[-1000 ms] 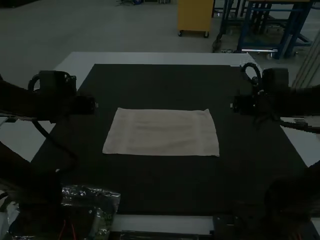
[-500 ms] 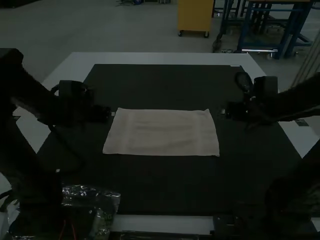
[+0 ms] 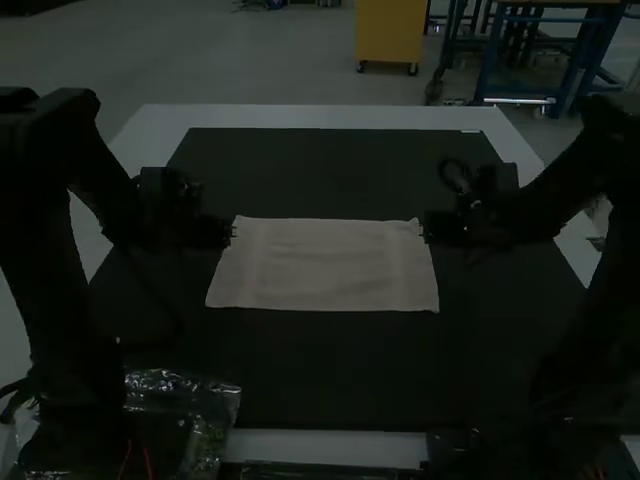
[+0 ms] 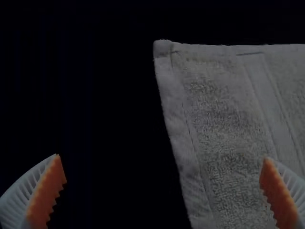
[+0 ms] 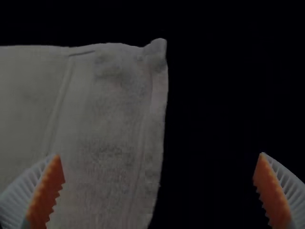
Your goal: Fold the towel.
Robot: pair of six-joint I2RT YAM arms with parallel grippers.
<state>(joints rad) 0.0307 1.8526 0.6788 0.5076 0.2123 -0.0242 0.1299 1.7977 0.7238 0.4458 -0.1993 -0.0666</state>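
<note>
And there's the towel (image 3: pixel 325 265), flat on the dark mat (image 3: pixel 320 370), squarely between the grippers! The left gripper (image 3: pixel 233 230), fingers wide apart, is right by its far left corner; the right gripper (image 3: pixel 424 230), fingers also wide apart, matches it by the far right corner.

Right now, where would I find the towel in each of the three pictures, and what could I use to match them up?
High view: the towel is near the picture's centre, flat on the dark mat.
Left wrist view: its far left corner, seen beyond the open left hand.
Right wrist view: its far right corner, seen beyond the open right hand.
Shared landmark: the towel's far edge.
</note>
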